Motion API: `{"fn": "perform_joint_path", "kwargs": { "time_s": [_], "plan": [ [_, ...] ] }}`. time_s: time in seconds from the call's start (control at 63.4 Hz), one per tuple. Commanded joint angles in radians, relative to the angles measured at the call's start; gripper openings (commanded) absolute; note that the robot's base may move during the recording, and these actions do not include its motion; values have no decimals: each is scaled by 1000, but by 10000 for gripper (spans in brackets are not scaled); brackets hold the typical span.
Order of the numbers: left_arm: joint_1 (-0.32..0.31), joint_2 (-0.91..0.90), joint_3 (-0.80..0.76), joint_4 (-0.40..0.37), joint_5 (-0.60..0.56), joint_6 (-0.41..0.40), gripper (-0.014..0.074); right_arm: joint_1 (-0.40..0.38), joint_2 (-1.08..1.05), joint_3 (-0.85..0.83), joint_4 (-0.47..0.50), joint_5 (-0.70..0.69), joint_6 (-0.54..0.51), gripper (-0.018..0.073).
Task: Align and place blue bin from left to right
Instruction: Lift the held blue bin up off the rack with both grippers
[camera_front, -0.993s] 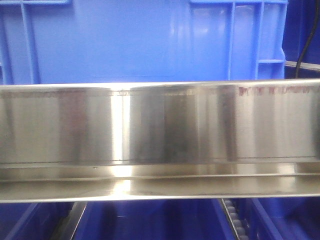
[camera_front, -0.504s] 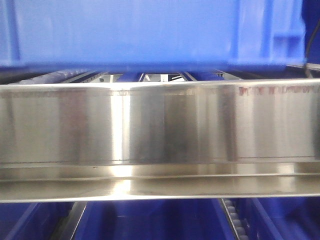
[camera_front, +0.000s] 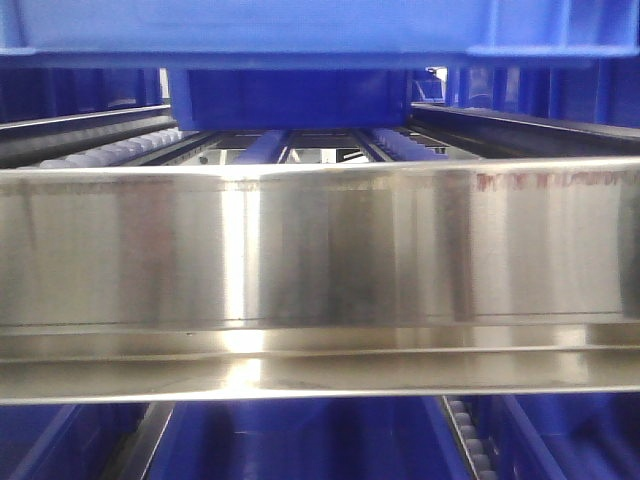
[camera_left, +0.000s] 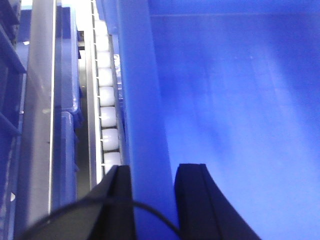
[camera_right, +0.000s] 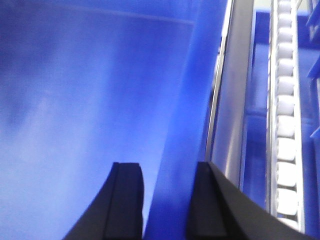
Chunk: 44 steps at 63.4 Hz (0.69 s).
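Observation:
The blue bin hangs above the rack, and only its bottom edge shows along the top of the front view. In the left wrist view my left gripper is shut on the bin's left wall, one black finger outside and one inside. The bin's smooth floor fills the right of that view. In the right wrist view my right gripper is shut on the bin's right wall in the same way, with the bin's inside to the left.
A wide steel rail crosses the front view. Behind it run roller tracks and another blue crate sits further back. White rollers lie left of the bin, more rollers right of it. Blue crates fill the shelf below.
The blue bin has risen from filling the upper front view to a strip at the top edge, uncovering the roller tracks and the crate behind.

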Motion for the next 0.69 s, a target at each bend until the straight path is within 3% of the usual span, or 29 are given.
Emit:
{"fn": "perform_joint_path", "kwargs": {
  "time_s": [0.0, 0.678],
  "plan": [
    [-3, -34, -20, 16, -71, -3, -16, -4, -28, -13, -36, -83, -33, -76],
    [-3, -39, 17, 26, -71, -3, -16, -4, -26, -13, -36, -145, -33, -76]
  ]
}}
